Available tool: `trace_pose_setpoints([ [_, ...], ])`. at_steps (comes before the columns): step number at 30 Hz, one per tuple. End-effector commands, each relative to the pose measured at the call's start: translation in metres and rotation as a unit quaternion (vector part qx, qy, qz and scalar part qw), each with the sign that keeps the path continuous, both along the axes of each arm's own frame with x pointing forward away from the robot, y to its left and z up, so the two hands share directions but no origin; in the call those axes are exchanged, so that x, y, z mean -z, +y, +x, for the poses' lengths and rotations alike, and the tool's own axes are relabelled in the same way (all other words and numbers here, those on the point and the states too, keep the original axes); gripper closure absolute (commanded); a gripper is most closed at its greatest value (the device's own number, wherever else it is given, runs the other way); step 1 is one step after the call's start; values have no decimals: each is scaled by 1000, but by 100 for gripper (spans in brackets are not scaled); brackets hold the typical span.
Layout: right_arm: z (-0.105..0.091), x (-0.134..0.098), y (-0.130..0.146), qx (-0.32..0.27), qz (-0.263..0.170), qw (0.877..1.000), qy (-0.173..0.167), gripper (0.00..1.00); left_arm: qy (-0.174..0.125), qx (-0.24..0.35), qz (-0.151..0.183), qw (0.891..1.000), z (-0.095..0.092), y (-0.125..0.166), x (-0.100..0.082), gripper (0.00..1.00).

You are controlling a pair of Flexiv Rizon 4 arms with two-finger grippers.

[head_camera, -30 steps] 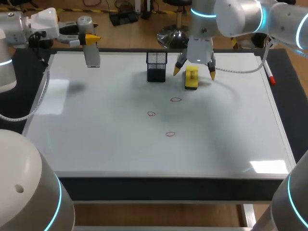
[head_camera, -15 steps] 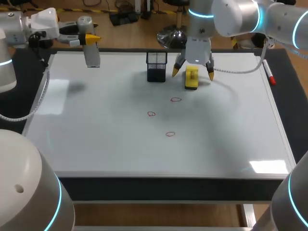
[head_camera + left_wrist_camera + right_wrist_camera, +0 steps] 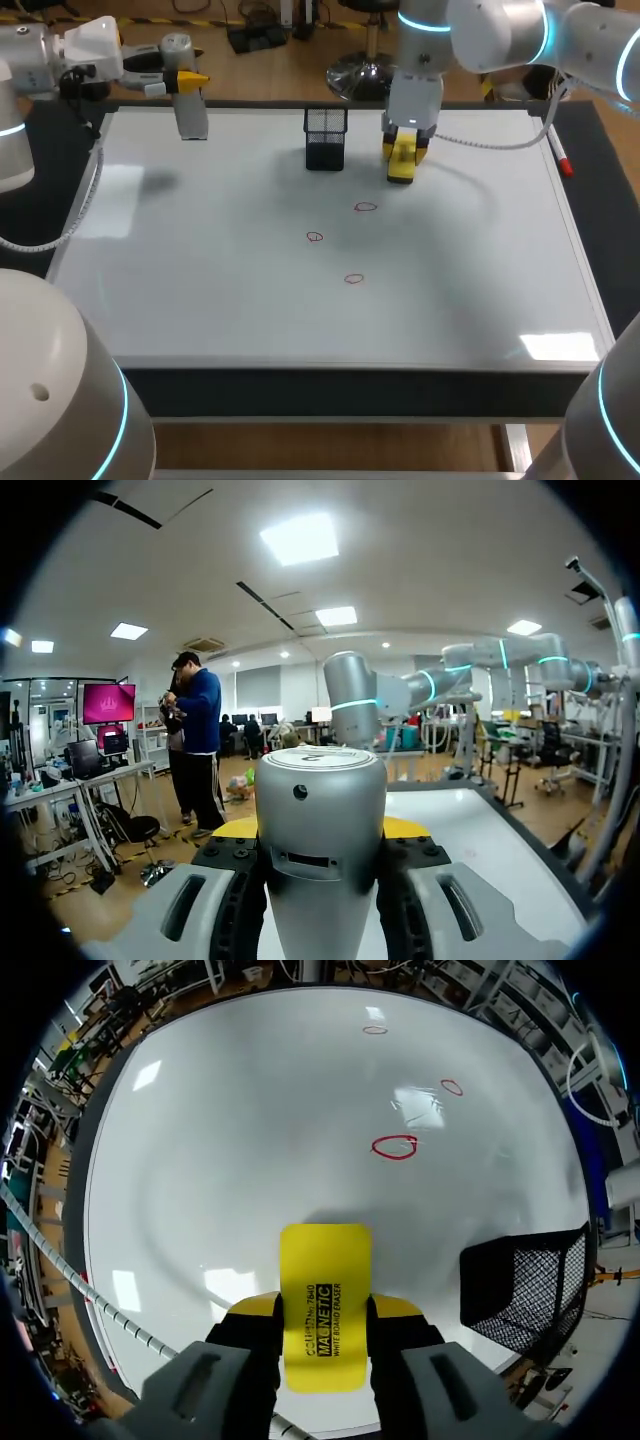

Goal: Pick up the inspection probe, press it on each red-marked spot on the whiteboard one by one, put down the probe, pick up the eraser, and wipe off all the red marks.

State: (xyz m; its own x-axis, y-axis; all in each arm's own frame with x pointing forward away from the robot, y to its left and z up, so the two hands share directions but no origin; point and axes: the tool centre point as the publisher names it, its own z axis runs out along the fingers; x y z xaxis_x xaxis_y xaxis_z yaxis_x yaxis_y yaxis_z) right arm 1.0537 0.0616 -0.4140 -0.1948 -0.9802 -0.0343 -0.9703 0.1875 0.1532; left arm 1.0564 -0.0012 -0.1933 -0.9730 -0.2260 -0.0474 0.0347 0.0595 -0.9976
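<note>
Right fingers (image 3: 252, 1308) clamped on flat yellow rectangular eraser (image 3: 324, 1280), on glossy whiteboard (image 3: 250, 1140). Left fingers (image 3: 408, 827) clamped round smooth grey cylindrical inspection probe (image 3: 320, 830), one mostly hidden behind it.

Dark table (image 3: 350, 392), black front edge & sides; ceiling-light glare patch (image 3: 553, 346) at near-rt corner, fainter glare (image 3: 118, 186) by left edge

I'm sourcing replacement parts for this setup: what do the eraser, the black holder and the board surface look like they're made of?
Eraser: yellow body, smooth and slightly glossy, likely hard plastic; its wiping side is hidden.
Black holder: see-through mesh, probably painted metal wire.
Whiteboard: glossy white coating that mirrors the ceiling lights; what lies under the coating cannot be told.
</note>
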Motion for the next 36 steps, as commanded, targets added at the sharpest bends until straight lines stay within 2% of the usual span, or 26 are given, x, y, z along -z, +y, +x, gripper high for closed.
trace_pose_setpoints([
  [1, -1, -18, -12, 26, -5, 1000, -12, 100, 0, 0, 0, 1000, 0, 0, -1, 100],
  [9, 10, -47, -58, 143, -15, 989, -38, 100, 0, 0, 0, 1000, 0, 0, -1, 100],
  [17, 5, -67, -108, 230, -16, 972, -47, 100, 0, 0, 0, 1000, 0, 0, -1, 100],
  [27, -15, -69, -157, 285, -14, 957, -43, 100, 0, 0, 0, 1000, 0, 0, -1, 100],
  [36, -30, -62, -180, 309, -6, 951, -27, 100, 0, 0, 0, 1000, 0, 0, -1, 100],
])
